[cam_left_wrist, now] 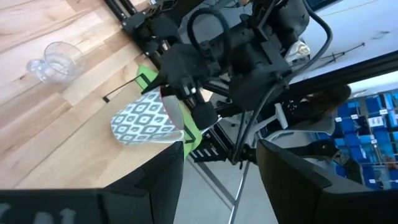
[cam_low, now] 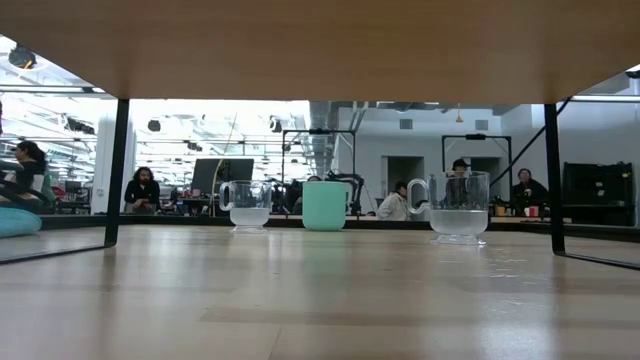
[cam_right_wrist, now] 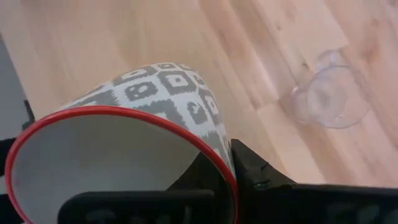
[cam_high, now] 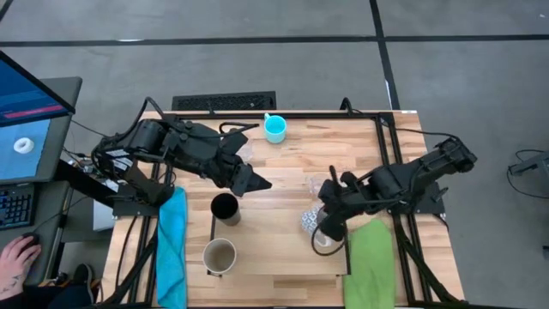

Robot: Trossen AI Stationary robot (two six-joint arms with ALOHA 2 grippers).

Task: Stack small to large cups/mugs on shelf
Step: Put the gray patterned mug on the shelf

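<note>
A grey-and-white patterned mug (cam_right_wrist: 155, 93) with a red rim is in my right gripper (cam_right_wrist: 229, 177), near the board's right near part (cam_high: 310, 221). One clear glass (cam_right_wrist: 329, 96) lies just beyond it (cam_high: 317, 183). My left gripper (cam_high: 257, 183) hovers open over the table beyond the light-wood shelf board (cam_high: 283, 197), just past the black tumbler (cam_high: 225, 208), touching nothing. The beige mug (cam_high: 219, 255) stands upright at the near left. The blue mug (cam_high: 275, 129) stands at the far edge. The low view shows the blue mug (cam_low: 324, 205) between two clear glasses (cam_low: 245, 203) (cam_low: 460, 205). My right gripper is shut on the patterned mug's wall at its red rim (cam_right_wrist: 231, 163), one finger inside the mouth and one finger (cam_right_wrist: 255, 171) outside. The mug is tipped onto its side, mouth toward my wrist, base pointing away (cam_left_wrist: 146, 121). Whether it touches the board I cannot tell.
A green cloth (cam_high: 371, 257) lies at the near right under my right arm, and a blue cloth (cam_high: 171, 236) lies along the left side. Black rails (cam_high: 382, 154) edge the board. A monitor and a person's hand (cam_high: 17, 257) are off the table's left.
</note>
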